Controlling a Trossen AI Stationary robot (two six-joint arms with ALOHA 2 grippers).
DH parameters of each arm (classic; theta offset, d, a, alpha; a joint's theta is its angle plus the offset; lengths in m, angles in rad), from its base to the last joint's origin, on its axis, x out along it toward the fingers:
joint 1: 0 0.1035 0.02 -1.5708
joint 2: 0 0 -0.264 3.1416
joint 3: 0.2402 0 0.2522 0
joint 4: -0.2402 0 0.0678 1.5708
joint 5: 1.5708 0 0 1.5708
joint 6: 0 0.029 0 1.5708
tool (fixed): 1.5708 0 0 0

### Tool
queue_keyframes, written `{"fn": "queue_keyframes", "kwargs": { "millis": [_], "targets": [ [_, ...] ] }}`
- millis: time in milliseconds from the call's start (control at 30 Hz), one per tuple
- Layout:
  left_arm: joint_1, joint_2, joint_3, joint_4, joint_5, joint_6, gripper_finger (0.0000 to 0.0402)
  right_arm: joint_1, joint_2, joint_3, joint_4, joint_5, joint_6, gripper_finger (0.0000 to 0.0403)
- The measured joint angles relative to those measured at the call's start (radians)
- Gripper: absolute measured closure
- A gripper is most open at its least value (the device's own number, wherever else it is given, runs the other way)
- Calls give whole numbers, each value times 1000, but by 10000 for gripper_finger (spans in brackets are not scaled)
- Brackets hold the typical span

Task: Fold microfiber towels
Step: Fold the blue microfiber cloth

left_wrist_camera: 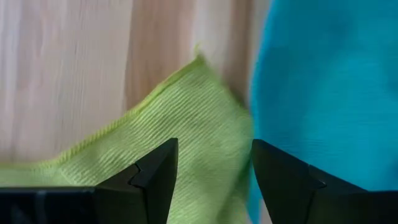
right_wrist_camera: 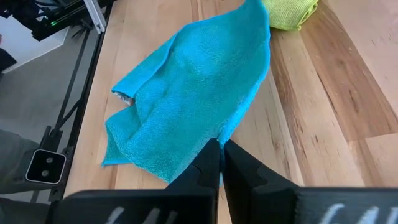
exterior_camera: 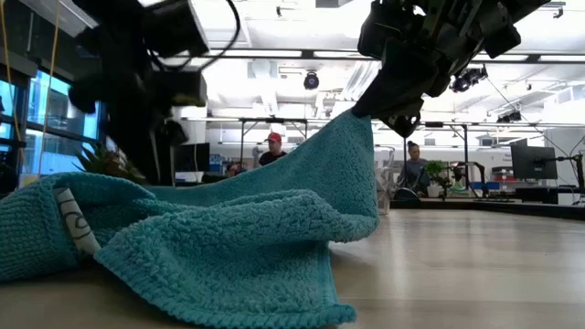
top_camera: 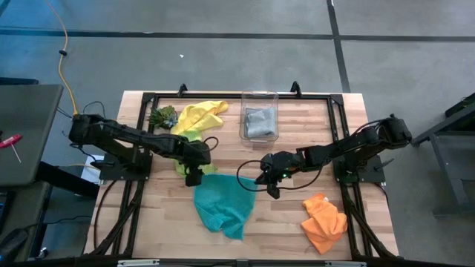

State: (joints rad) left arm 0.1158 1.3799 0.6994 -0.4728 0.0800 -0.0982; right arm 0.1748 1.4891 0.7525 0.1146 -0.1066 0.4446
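Right gripper (top_camera: pixel 269 180): jaws pinched shut on one corner of the teal towel (top_camera: pixel 223 204), which it holds raised off the table (top_camera: pixel 297 222); low view shows the cloth tenting up to the fingers. Left gripper (top_camera: pixel 194 175): jaws parted, holding nothing, hovering over the lime towel (left_wrist_camera: pixel 186 149) right at the teal's edge.

Teal lies mid-table, rumpled, most of it sagging onto the wood, its white label (exterior_camera: pixel 75 219) showing at one end. Yellow towel (top_camera: pixel 199 115) sits at the far edge beside the lime one. Orange towel (top_camera: pixel 324 221) is crumpled near the front right. Grey towel (top_camera: pixel 259 122) is in the clear box (top_camera: pixel 260 115).

Your risks, as I judge them: a one-corner hold lets the teal bunch and fold crooked. If the left closes where it hangs, you may pinch lime along with teal. The thin pinch may slip under drag.
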Motion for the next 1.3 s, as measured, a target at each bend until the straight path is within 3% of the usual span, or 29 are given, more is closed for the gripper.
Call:
{"fn": "queue_keyframes", "kwargs": {
  "millis": [233,533,933,1100,1300],
  "targets": [
    [44,-164,-83,17,193,65,209,-5,0,0,-2,0,-5,403],
    [48,-218,-257,161,166,-23,209,-5,0,0,-3,1,-8,403],
    [-32,-212,-267,187,147,-30,209,-5,0,0,-3,2,0,403],
    [-89,-211,-267,185,65,-30,209,-5,0,0,-3,3,0,403],
    [-100,-211,-267,194,61,-33,209,-5,0,0,-3,3,0,403]
  ]
}}
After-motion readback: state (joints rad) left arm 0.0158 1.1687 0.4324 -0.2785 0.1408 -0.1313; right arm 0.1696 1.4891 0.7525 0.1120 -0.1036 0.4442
